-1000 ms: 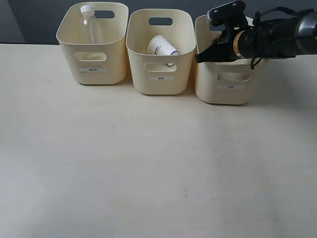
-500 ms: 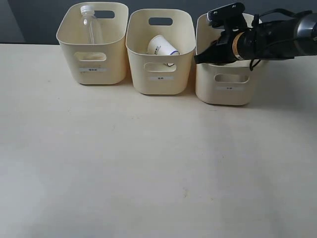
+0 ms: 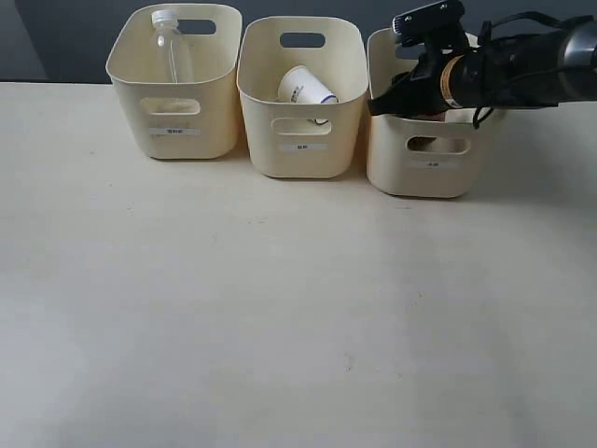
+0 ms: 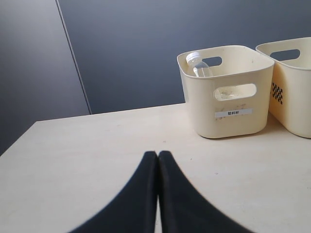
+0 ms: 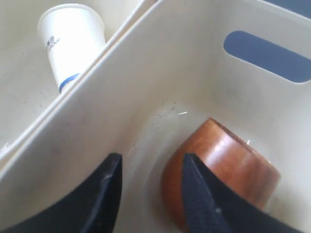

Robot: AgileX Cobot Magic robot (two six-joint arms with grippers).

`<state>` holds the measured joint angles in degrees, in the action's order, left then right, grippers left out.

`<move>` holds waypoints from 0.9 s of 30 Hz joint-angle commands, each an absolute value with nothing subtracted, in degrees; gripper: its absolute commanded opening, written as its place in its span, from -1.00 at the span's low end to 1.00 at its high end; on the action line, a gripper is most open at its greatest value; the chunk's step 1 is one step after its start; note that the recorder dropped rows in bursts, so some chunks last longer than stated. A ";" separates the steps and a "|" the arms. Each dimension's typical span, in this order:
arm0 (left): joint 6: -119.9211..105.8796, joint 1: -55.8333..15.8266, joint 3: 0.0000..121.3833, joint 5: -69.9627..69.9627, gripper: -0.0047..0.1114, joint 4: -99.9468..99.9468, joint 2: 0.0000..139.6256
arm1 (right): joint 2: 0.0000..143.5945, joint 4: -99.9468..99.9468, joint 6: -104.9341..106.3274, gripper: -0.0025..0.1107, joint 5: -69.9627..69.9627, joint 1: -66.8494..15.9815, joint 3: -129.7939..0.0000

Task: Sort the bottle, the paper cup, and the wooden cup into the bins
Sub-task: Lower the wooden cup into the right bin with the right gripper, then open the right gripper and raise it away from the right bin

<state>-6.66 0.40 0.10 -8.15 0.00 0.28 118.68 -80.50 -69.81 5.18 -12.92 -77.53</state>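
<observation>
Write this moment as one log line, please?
bottle: left bin | paper cup: middle bin | wooden cup: right bin, released | right gripper: open | left gripper: shut

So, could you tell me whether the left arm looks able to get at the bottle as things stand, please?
Probably yes: the bottle stands in the leftmost bin, its cap above the rim, and nothing lies between it and the shut left tool over the bare table.

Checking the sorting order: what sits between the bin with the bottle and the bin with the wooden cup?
In the exterior view, the middle bin stands between them, holding the paper cup on its side.
</observation>
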 commanded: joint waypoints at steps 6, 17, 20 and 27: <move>-6.58 0.43 0.00 -7.73 -0.92 0.00 0.00 | 111.53 -80.53 -70.67 -0.26 4.74 -12.66 -74.84; -6.58 0.43 0.00 -7.73 -0.92 0.00 0.00 | 100.14 -80.49 -70.43 -0.26 4.17 -12.66 -64.46; -6.58 0.43 0.00 -7.73 -0.92 0.00 0.00 | 96.00 -80.37 -70.56 -0.26 4.08 -12.66 -61.77; -6.58 0.43 0.00 -7.73 -0.92 0.00 0.00 | 81.54 -80.28 -73.03 -0.26 3.42 -12.66 -53.85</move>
<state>-6.66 0.40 0.10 -8.15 0.00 0.28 85.58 -80.39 -72.22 4.21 -12.92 -56.00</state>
